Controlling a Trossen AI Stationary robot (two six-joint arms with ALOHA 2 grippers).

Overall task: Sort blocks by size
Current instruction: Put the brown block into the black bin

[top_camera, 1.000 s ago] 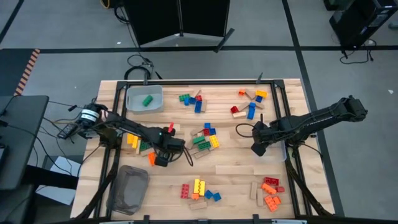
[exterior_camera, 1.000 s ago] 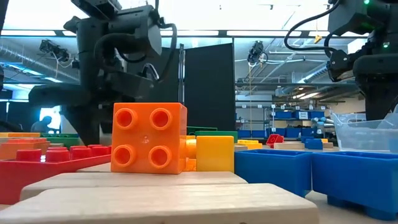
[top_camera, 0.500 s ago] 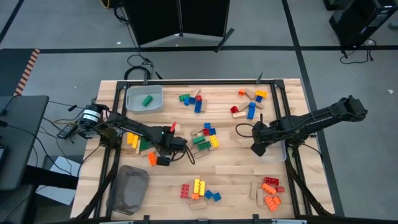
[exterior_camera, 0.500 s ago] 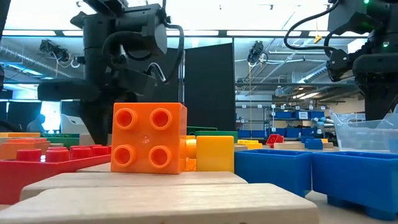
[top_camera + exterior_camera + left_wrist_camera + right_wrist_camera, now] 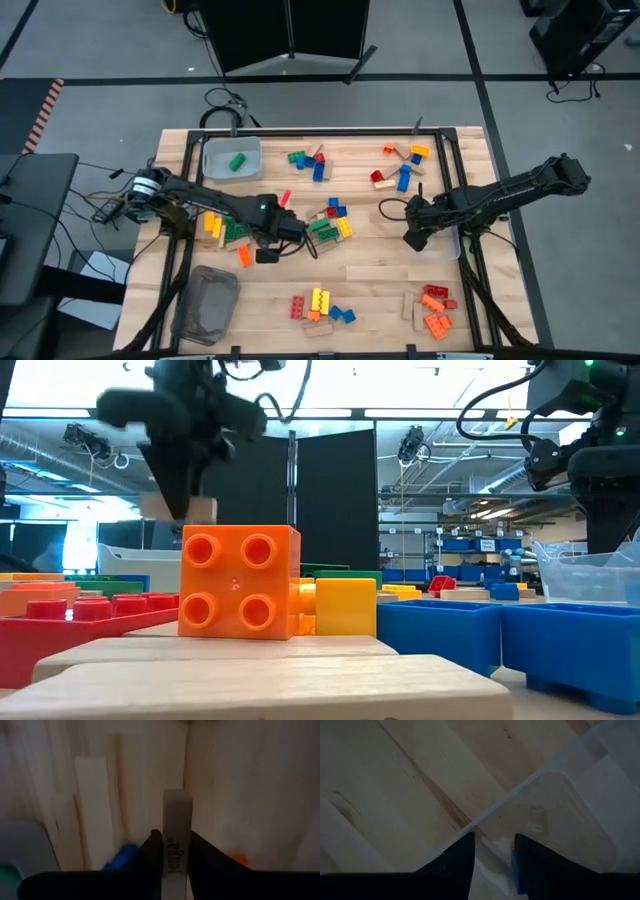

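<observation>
Studded bricks lie in clusters across the wooden table (image 5: 380,290), among them a middle cluster (image 5: 330,225) and an orange one close to the low camera (image 5: 240,582). My left gripper (image 5: 270,248) (image 5: 185,490) (image 5: 175,855) points down left of the middle cluster, shut on a tan wooden block (image 5: 176,820) (image 5: 180,510). At the table's right, my right gripper (image 5: 415,240) (image 5: 492,865) points down at the corner of a clear bin (image 5: 560,815) (image 5: 590,570), with its fingers part open and empty. My left gripper pinches the tan block's two long faces (image 5: 175,845) between its two fingers, from above. The block lies level, its length across the fingers. It is held at their tips, clear of the table. My right gripper holds nothing. The bin rests on the table.
A grey bin (image 5: 232,158) with a green brick stands at the far left, and a dark grey bin (image 5: 207,300) at the near left. Tan planks (image 5: 375,272) lie near the middle. More bricks lie near the right front (image 5: 435,310) and at the far side (image 5: 400,165).
My left gripper has risen from the table near the yellow and green bricks, drifting a little toward the table's right, and has rolled slightly. The tan block has come up with it and now shows above the orange brick in the low view.
</observation>
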